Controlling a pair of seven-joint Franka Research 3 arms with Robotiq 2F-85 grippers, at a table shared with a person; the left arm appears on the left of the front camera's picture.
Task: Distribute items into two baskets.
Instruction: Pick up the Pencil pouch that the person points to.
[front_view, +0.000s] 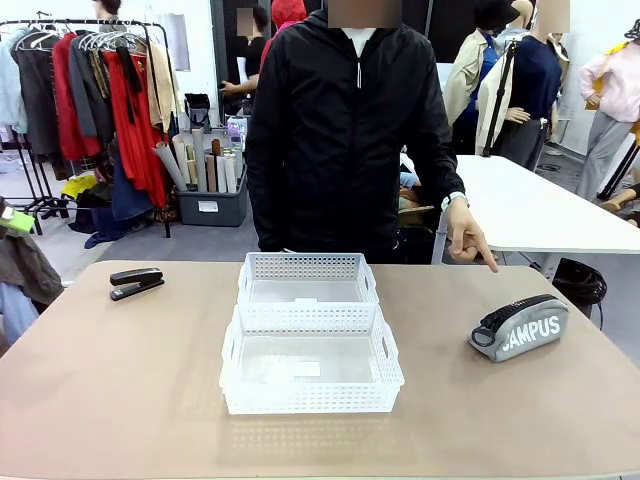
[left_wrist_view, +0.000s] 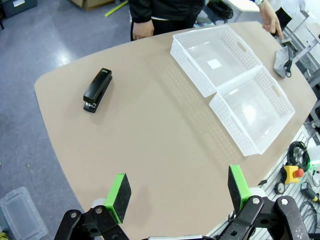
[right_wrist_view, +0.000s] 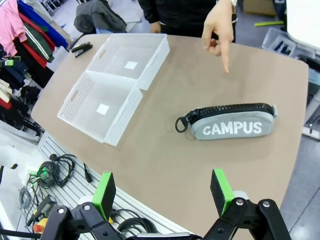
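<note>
Pouch (right_wrist_view: 230, 122) lies ahead of gaping right hand (right_wrist_view: 162, 191), untouched.

Baskets (front_view: 312, 400): white, lattice sides, clear bottoms with white stickers. Pouch (front_view: 520, 328): grey, white "CAMPUS" print, black zip. Stapler (front_view: 136, 283): black. Tabletop (front_view: 120, 380): plain tan. Jacket (front_view: 345, 140): black. Left pincer (left_wrist_view: 180, 192), right pincer (right_wrist_view: 162, 192): black, green pads (left_wrist_view: 120, 194).

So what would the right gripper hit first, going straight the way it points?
Probably the table, just beside the strap end of the pouch; the open right gripper may clip the pouch, depth is unclear.
</note>
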